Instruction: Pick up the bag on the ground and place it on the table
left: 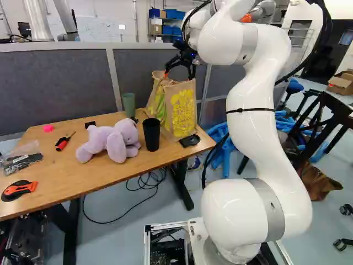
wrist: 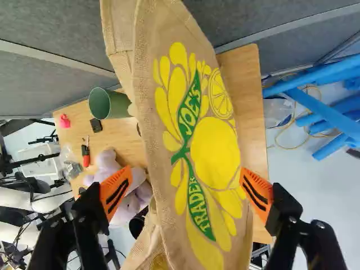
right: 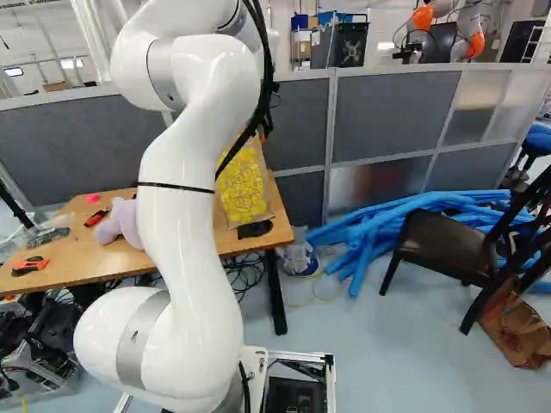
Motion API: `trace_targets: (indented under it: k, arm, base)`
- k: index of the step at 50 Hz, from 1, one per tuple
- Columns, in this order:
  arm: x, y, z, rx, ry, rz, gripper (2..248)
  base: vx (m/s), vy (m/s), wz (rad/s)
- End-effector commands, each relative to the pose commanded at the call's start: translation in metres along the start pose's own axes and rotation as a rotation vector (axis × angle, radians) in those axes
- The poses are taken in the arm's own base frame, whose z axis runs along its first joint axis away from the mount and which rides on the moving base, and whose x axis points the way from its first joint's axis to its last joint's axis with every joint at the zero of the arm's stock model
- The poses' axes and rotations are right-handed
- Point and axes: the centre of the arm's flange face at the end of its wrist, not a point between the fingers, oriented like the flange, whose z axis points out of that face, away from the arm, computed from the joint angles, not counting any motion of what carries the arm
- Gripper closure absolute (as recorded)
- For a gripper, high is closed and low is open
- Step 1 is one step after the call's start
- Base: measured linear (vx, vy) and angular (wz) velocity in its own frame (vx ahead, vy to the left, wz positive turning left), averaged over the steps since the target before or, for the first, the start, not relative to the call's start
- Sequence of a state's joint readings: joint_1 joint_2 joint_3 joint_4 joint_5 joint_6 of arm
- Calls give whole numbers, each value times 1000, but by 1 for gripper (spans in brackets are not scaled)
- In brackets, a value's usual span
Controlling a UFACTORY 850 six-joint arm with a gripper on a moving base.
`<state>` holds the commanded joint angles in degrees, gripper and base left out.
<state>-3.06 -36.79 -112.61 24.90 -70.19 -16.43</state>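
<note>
Wide apart stand the fingers of the black gripper (left: 178, 76), their slotted orange pads (wrist: 117, 194) to either side of the jute bag (left: 182, 113); a gap shows on the plush side, while on the other I cannot tell whether pad and cloth touch. Below the gripper, the bag stands upright on the wooden table (left: 60, 176), near its right end in the left base view. Its weave is coarse and tan, its seamed rim curved, its broad face printed with yellow fruit and petals and green leaf shapes. Between bag and table end runs a strip of smooth wood; behind rises a grey fabric partition (left: 55, 83) in pale framing. The straight-sided black cup (left: 151, 134) sits just beside the bag, with the green cup (left: 128, 105) near it towards the partition, and the soft lilac plush elephant (left: 107, 144) beyond the black cup. Past the table end lie smooth blue tubes (right: 370, 237).
</note>
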Motion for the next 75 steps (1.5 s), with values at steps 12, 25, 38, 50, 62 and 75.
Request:
trace_targets:
  k: [12,25,38,50,62,75]
  arm:
    - [-3,-8,-17,-3,26,-11,3]
    - [-6,-16,-36,-7,54,-24,3]
    - [-9,-25,-54,-11,83,-36,3]
    - [-12,-33,-71,-15,110,-48,3]
    - [-15,-40,-88,-18,138,-60,3]
    - [-19,-49,-106,-22,168,-73,3]
  base:
    - [0,0,0]
    - [0,0,0]
    - [0,0,0]
    - [0,0,0]
    - [0,0,0]
    - [0,0,0]
